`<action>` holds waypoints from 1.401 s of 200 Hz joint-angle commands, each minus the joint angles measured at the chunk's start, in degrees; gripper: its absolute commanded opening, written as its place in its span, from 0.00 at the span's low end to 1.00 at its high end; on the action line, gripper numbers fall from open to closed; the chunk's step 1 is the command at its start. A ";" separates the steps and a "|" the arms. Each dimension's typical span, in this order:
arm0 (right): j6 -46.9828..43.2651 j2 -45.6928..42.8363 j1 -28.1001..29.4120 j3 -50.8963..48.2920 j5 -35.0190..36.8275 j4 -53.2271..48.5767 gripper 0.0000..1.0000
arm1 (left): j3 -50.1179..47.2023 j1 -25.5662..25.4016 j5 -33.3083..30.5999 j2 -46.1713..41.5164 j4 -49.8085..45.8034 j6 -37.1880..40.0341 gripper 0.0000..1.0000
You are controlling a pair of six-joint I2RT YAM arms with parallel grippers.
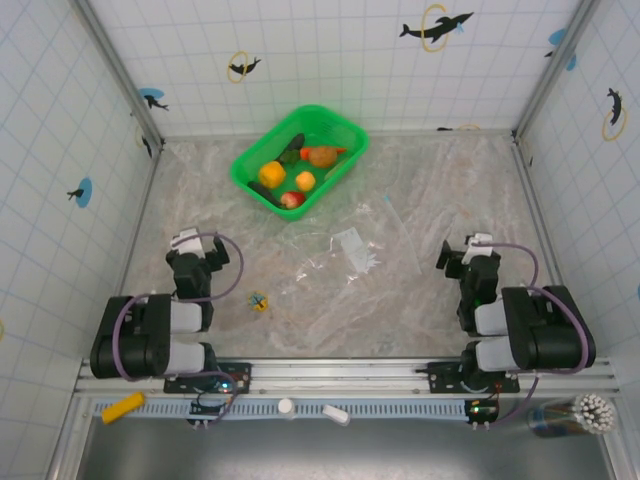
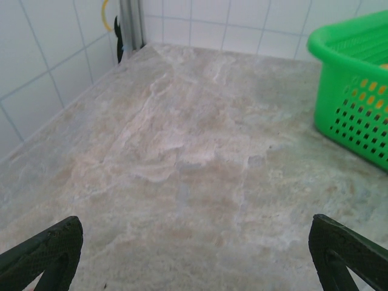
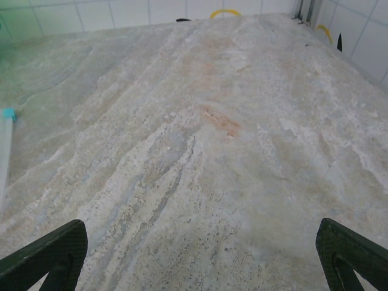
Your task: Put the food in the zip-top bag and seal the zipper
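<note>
Marbled tabletop, tiled walls on three sides. Your left gripper (image 1: 196,250) is released, jaws wide apart over bare table. The right gripper (image 1: 468,256) is the same, holding nothing. From the left one the food (image 1: 270,174) sits in the green basket (image 1: 240,162) at about 1 o'clock. From the right it is at 10 and farther off. The bag (image 1: 350,250) lies flat between the arms, at 3 o'clock from the left and 9 from the right. Its zipper (image 3: 5,151) seems to run roughly 11 to 5 along the bag's right edge, with the blue tab (image 3: 8,113) at the far end. So your left arm is nearer the food and your right is nearer the mouth.
</note>
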 commanded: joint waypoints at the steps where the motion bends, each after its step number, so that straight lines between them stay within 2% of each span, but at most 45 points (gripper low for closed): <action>1: -1.65 -6.45 0.87 0.72 1.44 -4.74 1.00 | -0.34 -0.47 1.57 -5.67 -5.56 2.03 0.98; 19: -6.74 -14.53 6.68 5.59 8.28 -15.50 1.00 | 1.94 -1.24 0.22 -13.36 -10.65 2.06 0.98; 31: -10.50 -18.97 11.06 9.15 10.55 -20.61 1.00 | 5.92 -4.60 -1.46 -17.90 -16.08 5.19 0.98; 50: -11.83 -25.82 18.86 13.30 11.78 -25.45 1.00 | 12.15 -13.26 -3.05 -24.90 -26.08 9.11 0.98; 72: -10.54 -32.59 29.55 19.06 11.64 -32.98 1.00 | 18.36 -24.44 -5.98 -33.16 -37.56 9.11 0.98; 89: -7.80 -35.33 38.93 24.13 13.87 -39.49 1.00 | 24.54 -35.11 -8.30 -36.86 -49.36 7.69 0.98; 101: -6.04 -35.46 46.54 28.55 16.47 -45.64 1.00 | 30.00 -42.09 -12.24 -37.22 -58.80 4.39 0.98; 114: -4.05 -34.17 54.04 33.86 21.72 -53.11 1.00 | 35.08 -49.08 -23.72 -35.95 -67.00 -4.68 0.98; 121: -2.42 -32.99 57.86 36.87 25.93 -56.80 1.00 | 38.22 -51.85 -27.85 -34.45 -73.04 -8.79 0.98; 132: 0.52 -31.17 62.54 41.25 31.59 -64.70 1.00 | 43.01 -53.41 -28.12 -31.51 -82.00 -14.97 0.98; 146: 4.93 -29.56 65.61 45.97 34.78 -72.02 1.00 | 49.01 -53.42 -27.23 -27.35 -92.13 -21.07 0.98; 158: 11.48 -29.11 65.46 49.19 35.53 -79.54 1.00 | 52.25 -53.33 -29.62 -24.36 -95.86 -24.50 0.98; 168: 16.87 -29.96 64.62 50.24 35.73 -84.62 1.00 | 53.02 -53.32 -29.60 -23.09 -94.51 -23.12 0.98; 185: 14.39 -34.42 60.67 44.48 31.90 -78.33 1.00 | 51.12 -52.97 -32.41 -21.22 -85.03 -21.99 0.98; 194: 14.04 -36.67 55.90 41.39 24.75 -74.90 1.00 | 51.10 -50.88 -32.51 -18.95 -81.46 -23.28 0.98; 200: 14.60 -36.56 51.52 41.45 18.05 -75.25 1.00 | 51.90 -47.55 -28.34 -16.71 -79.70 -23.61 0.98; 207: 16.45 -34.34 46.29 43.05 11.45 -78.26 1.00 | 53.65 -42.84 -19.96 -13.21 -78.83 -24.62 0.98; 214: 18.62 -31.32 41.39 45.55 7.37 -82.07 1.00 | 56.27 -38.57 -12.31 -9.12 -79.00 -26.25 0.97; 221: 20.37 -27.81 37.60 47.46 5.47 -85.40 1.00 | 59.14 -36.37 -7.61 -4.94 -79.78 -27.30 0.97; 231: 21.63 -24.52 34.12 48.82 4.86 -88.51 1.00 | 62.46 -35.71 -3.01 0.71 -79.83 -26.96 0.96; 240: 21.44 -23.05 32.94 47.51 5.45 -87.41 1.00 | 64.80 -35.67 1.45 4.70 -79.47 -26.61 0.93; 251: 20.12 -21.65 31.36 46.43 2.69 -85.96 1.00 | 66.93 -35.62 7.42 8.71 -79.54 -26.45 0.88; 280: 16.56 -15.39 29.87 44.17 5.70 -81.47 0.97 | 64.40 -35.67 20.82 12.45 -79.36 -26.18 0.71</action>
